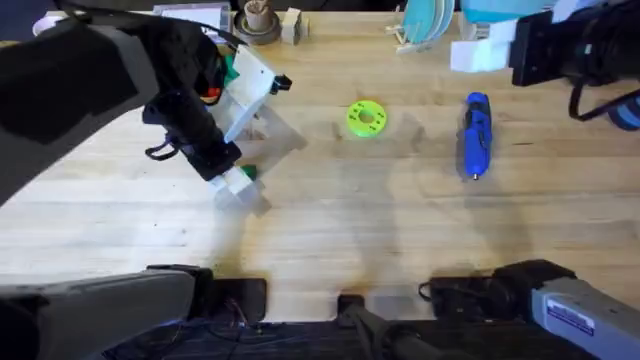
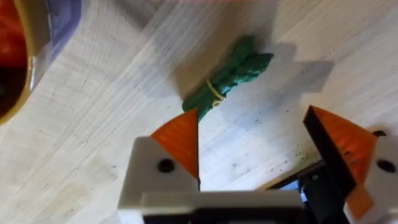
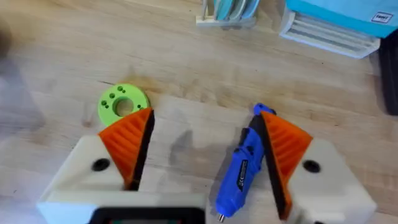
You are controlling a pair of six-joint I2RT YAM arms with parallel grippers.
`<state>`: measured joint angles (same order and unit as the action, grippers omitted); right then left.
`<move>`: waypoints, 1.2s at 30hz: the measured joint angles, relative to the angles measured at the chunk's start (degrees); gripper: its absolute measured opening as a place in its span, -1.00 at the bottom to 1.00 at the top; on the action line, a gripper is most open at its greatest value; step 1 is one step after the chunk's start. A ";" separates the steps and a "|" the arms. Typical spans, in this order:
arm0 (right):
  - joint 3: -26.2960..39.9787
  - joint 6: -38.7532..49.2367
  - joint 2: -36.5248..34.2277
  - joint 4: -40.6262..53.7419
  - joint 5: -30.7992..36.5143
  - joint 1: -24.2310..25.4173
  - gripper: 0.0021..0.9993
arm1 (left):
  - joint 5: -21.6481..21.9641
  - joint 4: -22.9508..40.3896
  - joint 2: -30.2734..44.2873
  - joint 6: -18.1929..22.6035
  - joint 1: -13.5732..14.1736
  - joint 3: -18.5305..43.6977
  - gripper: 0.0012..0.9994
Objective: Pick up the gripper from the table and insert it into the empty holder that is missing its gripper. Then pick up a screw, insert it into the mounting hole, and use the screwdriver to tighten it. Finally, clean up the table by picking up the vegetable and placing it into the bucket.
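Vegetable (image 2: 229, 74) lies beyond the left pincer's (image 2: 255, 140) parted fingers; right pincer (image 3: 205, 146) gapes above the screwdriver (image 3: 239, 171)

No text, number or brand can be read. Small print is borne by a white label (image 1: 569, 317) on the right arm, near the screwdriver (image 1: 475, 135), whose own dark marking (image 3: 239, 176) stays illegible too.

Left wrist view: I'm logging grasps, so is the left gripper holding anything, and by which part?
Nothing is held. The left gripper is open, its orange ribbed fingers apart above the wooden table, with the small dark-green toy vegetable lying free beyond them.
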<state>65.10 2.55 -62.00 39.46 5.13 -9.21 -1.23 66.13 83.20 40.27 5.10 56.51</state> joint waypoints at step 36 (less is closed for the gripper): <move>0.00 0.00 0.00 0.00 0.00 0.00 0.99 | 0.01 -6.66 11.30 0.80 -4.94 0.98 0.92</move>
<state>65.10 2.55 -62.00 39.46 5.13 -9.21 -1.23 59.48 94.50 41.07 0.16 57.49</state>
